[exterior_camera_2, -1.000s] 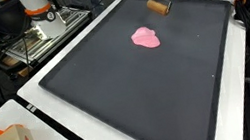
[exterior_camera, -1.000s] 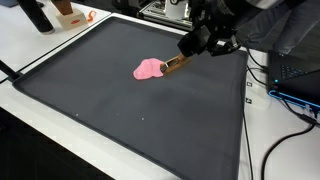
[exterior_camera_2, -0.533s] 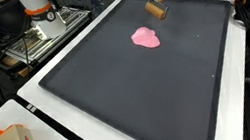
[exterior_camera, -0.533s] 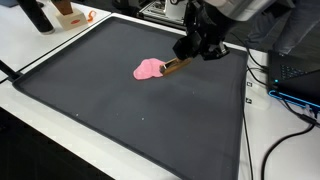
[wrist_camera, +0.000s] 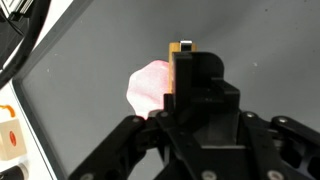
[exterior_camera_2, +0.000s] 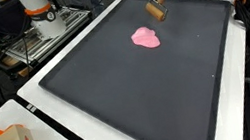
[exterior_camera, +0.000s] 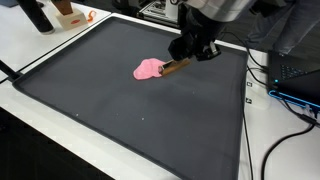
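Over the far end of the dark mat (exterior_camera: 120, 110), your gripper (exterior_camera: 187, 55) has its fingers clamped on a wooden tool (exterior_camera: 174, 67) that slants down toward the pink lump (exterior_camera: 148, 69). That lump lies flat on the mat. In an exterior view the wooden tool (exterior_camera_2: 157, 12) hangs near the pink lump (exterior_camera_2: 145, 37) without touching it.

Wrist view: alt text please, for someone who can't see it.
The dark end effector fills the lower middle of the picture, gripping a brown tool that sticks out ahead of it. The tool's tip shows beside a pink blob lying on a dark mat.
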### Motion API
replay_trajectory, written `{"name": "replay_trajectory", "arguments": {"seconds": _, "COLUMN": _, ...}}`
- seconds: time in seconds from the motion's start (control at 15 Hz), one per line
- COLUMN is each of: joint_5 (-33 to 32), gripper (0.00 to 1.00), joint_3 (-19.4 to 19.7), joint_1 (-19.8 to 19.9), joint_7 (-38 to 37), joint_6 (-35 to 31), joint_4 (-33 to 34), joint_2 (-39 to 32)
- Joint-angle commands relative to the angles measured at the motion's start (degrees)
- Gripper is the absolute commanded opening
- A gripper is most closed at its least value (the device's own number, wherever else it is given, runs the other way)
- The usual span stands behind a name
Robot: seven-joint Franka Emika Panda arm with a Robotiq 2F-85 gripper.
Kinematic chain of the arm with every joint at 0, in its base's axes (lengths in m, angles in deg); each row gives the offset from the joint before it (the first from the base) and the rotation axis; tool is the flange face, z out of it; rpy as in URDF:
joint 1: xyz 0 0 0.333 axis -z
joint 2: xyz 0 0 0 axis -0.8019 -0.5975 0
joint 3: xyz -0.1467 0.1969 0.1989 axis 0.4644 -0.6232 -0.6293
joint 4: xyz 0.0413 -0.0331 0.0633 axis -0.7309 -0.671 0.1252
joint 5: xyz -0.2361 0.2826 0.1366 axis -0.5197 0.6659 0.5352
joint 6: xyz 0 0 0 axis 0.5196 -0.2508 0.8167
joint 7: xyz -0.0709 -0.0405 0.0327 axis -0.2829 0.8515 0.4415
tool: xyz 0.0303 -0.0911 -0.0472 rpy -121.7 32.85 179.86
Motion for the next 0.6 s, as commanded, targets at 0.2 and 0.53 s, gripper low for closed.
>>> {"name": "replay_trajectory", "arguments": {"seconds": 0.2, "joint_5": 2.84, "gripper": 0.23, "joint_3": -0.71, "joint_1": 2.69, "joint_7": 0.41, "joint_6": 0.03, "joint_4": 2.12, "joint_2": -0.46}}
{"name": "replay_trajectory", "arguments": {"seconds": 0.53, "joint_5": 4.67, "gripper": 0.23, "joint_3": -1.21, "joint_1": 5.32, "joint_7": 2.42, "joint_6": -5.40, "joint_4": 0.54, "joint_2": 1.08}}
